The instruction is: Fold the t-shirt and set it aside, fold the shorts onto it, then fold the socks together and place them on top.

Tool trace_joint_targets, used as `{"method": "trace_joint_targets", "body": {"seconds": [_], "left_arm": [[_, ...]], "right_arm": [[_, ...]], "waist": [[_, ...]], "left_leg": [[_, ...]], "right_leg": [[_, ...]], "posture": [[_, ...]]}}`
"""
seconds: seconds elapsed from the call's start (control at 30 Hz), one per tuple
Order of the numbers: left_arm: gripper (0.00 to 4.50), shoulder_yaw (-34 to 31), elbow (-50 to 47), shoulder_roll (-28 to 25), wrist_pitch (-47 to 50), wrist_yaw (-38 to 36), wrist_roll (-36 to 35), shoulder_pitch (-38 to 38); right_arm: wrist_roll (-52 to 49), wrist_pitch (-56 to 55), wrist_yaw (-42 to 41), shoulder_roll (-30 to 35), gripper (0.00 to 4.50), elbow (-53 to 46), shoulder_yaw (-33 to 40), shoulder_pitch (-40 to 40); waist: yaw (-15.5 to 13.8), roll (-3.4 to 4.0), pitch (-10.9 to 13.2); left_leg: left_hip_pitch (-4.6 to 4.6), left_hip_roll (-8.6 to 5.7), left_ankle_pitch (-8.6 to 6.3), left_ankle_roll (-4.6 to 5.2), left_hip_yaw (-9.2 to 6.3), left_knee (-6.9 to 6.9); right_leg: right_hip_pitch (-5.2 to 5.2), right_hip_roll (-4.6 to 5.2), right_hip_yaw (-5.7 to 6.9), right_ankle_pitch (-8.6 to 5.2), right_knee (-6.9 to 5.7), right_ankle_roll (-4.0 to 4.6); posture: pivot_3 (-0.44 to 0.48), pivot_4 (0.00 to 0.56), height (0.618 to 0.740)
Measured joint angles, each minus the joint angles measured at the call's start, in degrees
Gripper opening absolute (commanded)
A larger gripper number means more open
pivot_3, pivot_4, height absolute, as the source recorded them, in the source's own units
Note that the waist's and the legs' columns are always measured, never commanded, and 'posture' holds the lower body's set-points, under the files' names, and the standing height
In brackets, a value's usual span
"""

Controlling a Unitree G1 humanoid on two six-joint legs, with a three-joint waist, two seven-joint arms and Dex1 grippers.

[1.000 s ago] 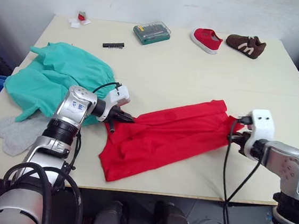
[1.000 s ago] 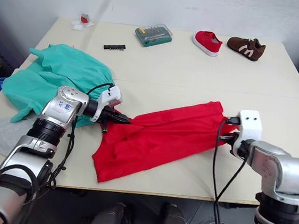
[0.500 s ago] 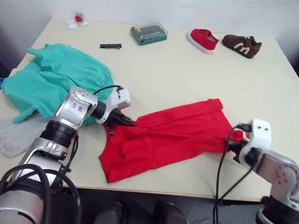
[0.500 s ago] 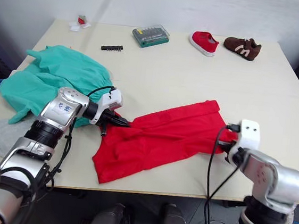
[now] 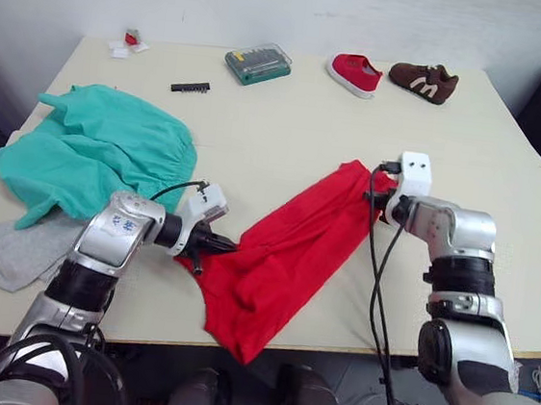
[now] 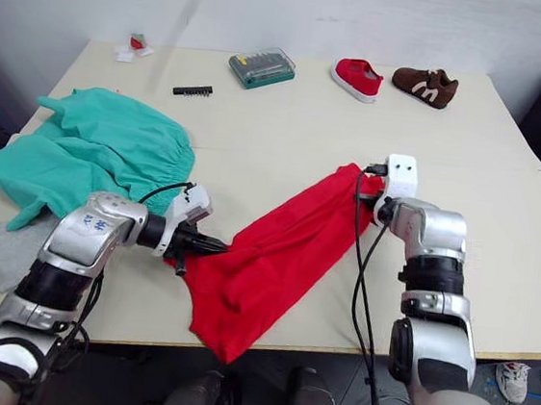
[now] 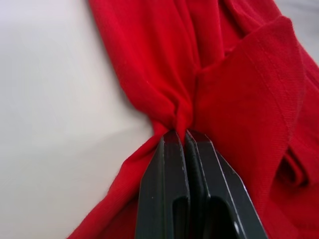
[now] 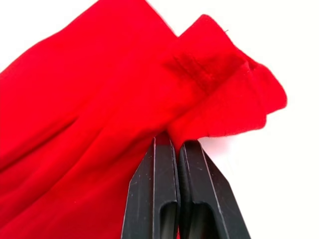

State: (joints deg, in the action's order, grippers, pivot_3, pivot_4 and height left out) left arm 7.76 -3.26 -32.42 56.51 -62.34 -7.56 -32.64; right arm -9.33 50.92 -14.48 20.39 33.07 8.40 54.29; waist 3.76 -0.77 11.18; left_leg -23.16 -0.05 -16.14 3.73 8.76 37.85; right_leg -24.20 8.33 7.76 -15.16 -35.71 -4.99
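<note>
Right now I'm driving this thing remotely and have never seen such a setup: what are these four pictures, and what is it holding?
You are looking through a two-armed humanoid robot. The two wide pictures come from the twin cameras in its head, looking down over a beige table. The two close-ups come from cameras on its wrists, each looking along that arm's two black fingers.

The left gripper is shut on the t-shirt, and the right gripper pinches its other end, so the red cloth stretches between them, one end hanging over the table's front edge.

To the robot's left lie the shorts and the socks. Along the back sit a screwdriver bit case, a black bit strip, a red shoe and a brown shoe.
</note>
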Motion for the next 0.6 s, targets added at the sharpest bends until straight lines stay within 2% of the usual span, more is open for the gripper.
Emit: {"method": "trace_joint_targets", "body": {"seconds": [0.13, 0.27, 0.43, 0.5, 0.6], "left_arm": [[0.00, -2.5, -6.1, 0.8, 6.1, 5.4, -2.8, 3.5], [0.00, -7.5, -13.2, 5.2, 11.9, 13.7, -4.3, 8.3], [0.00, -9.1, -18.4, 7.1, 14.7, 20.0, -6.3, 11.1], [0.49, -9.5, -18.6, 7.4, 15.5, 21.2, -7.7, 11.2], [1.34, -9.7, -17.7, 7.1, 15.7, 21.3, -9.9, 10.7]], "right_arm": [[1.7, -4.5, -1.1, -0.3, 0.01, 7.4, -1.9, 3.9], [4.2, -10.2, -2.6, -0.7, 0.01, 15.9, -4.6, 8.2], [6.4, -14.9, -4.3, -0.6, 0.01, 21.5, -6.2, 10.3], [7.1, -15.4, -5.3, -0.2, 0.00, 21.7, -6.9, 10.3], [7.7, -14.7, -6.5, 0.9, 0.65, 20.4, -7.9, 9.9]], "waist": [[0.1, 0.00, 0.0], [0.5, 0.00, 0.0], [0.5, -0.04, 0.0], [0.5, -0.04, 0.0], [0.1, -0.04, 0.0]], "left_leg": [[0.01, 0.02, 0.01, -0.10, 0.00, 0.00], [0.03, 0.02, 0.00, -0.12, 0.00, -0.02], [0.05, 0.03, 0.00, -0.18, 0.00, -0.02], [0.05, 0.03, -0.01, -0.20, 0.00, -0.02], [0.04, 0.03, -0.02, -0.23, -0.01, -0.04]], "right_leg": [[0.00, -0.01, -0.01, -0.01, -0.03, 0.02], [0.02, -0.02, -0.02, -0.01, -0.03, 0.02], [0.04, -0.04, -0.02, -0.02, -0.02, 0.03], [0.04, -0.04, -0.02, -0.02, -0.01, 0.03], [0.02, -0.03, -0.02, -0.03, 0.00, 0.06]], "posture": [[0.000, 0.150, 0.740], [0.000, 0.150, 0.740], [0.000, 0.150, 0.740], [0.000, 0.150, 0.740], [0.000, 0.150, 0.740]]}}
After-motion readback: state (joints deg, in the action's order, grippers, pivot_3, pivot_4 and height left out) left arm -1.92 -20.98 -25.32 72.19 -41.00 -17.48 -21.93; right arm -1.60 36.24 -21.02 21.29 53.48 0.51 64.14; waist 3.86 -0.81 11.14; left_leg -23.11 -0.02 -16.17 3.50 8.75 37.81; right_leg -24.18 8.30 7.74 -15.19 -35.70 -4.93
